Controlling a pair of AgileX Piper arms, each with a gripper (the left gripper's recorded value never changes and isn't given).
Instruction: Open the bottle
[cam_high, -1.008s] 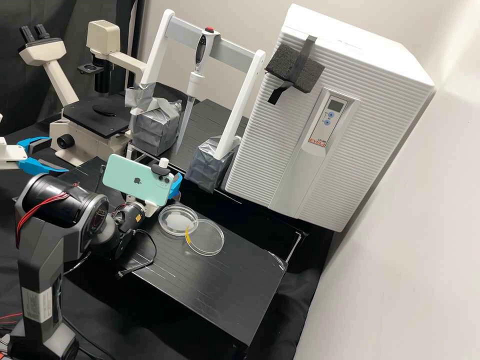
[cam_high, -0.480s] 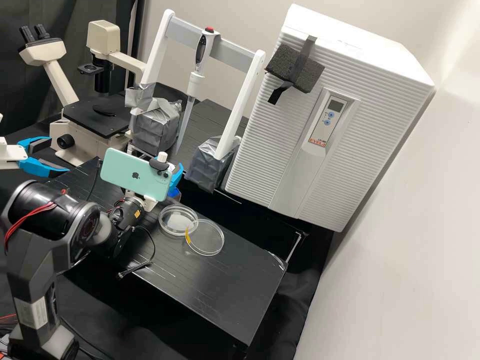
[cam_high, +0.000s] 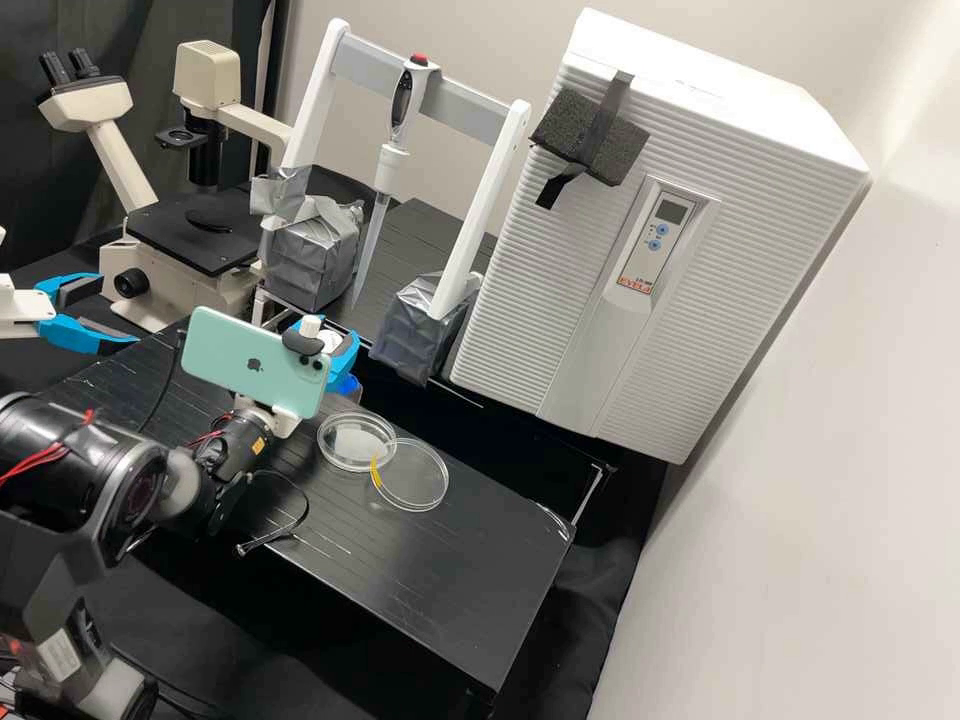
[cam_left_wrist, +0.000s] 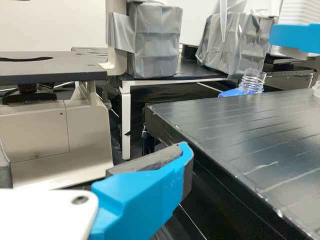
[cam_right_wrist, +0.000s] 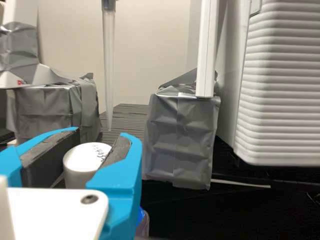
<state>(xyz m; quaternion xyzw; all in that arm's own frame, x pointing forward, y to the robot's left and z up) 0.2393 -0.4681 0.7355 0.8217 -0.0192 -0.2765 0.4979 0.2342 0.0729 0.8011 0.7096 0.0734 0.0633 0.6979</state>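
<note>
From where I stand, the right gripper (cam_right_wrist: 84, 144) is pressed onto a small white cap (cam_right_wrist: 88, 159), with one blue finger on each side of it. The bottle (cam_left_wrist: 252, 81) stands upright at the far edge of the black bench (cam_left_wrist: 240, 135), just in front of the grey taped blocks (cam_left_wrist: 235, 37) of the pipette stand. Its threaded neck looks bare in the left wrist view, so I judge that the cap is off it (whether the cap hangs exactly above the neck, I cannot tell). The left gripper (cam_high: 108, 310) is well apart from it, near the microscope (cam_high: 175, 285), its fingers spread with nothing between them.

The bottle is small and of clear plastic, so I think it is very light. With nothing holding it, it may tip or slide easily. The good place to take it is low on the body, not at the neck. The cap is round and smooth, so the hold must be on its side wall, firm and centred.
</note>
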